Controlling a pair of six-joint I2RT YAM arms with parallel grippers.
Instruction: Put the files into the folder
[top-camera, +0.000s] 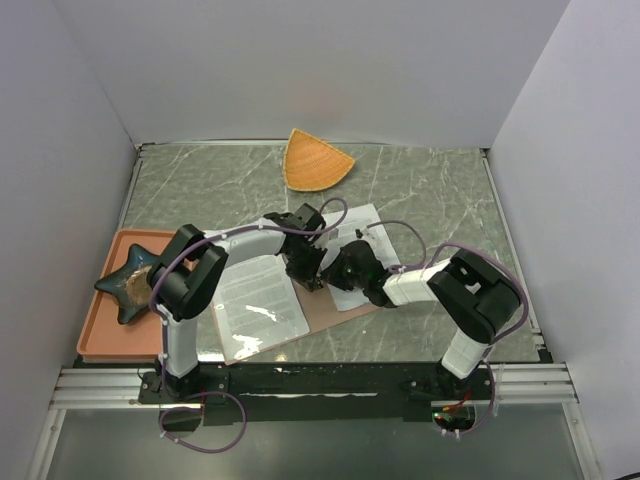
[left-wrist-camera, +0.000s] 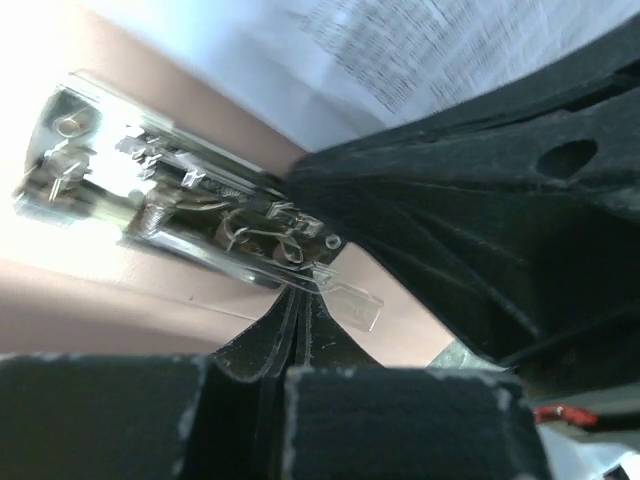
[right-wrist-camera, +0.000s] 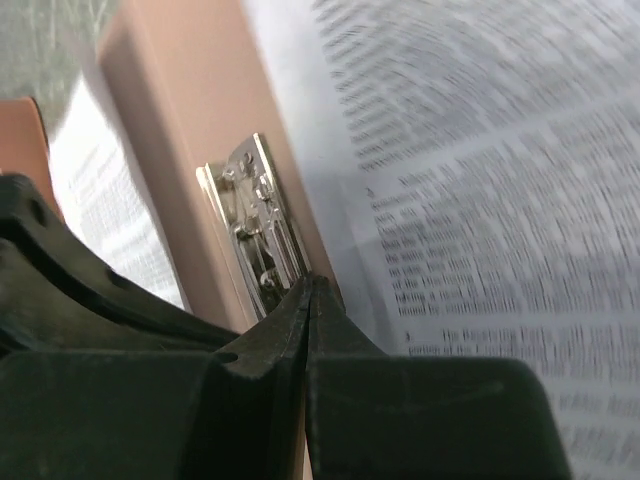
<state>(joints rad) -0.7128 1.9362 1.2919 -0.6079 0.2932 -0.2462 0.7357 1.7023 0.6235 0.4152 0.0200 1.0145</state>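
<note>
Top view: folder (top-camera: 332, 318) open mid-table, files (top-camera: 255, 300) on it at 8 and 1 o'clock of left gripper (top-camera: 312, 276); left wrist: jaws pressed together against clip (left-wrist-camera: 170, 205) lever, so lift it fully; right wrist: right gripper (right-wrist-camera: 308, 300) jaws pressed together, empty, sheet at 2 o'clock, so slide its edge beneath

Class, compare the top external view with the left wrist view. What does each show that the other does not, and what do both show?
Only the top external view shows the orange fan-shaped dish at the far side, the salmon tray on the left with a dark star-shaped dish on it, and both arms whole. Only the left wrist view shows the metal clip, with the shut left hand at its end. Both show the folder and the printed files.
</note>
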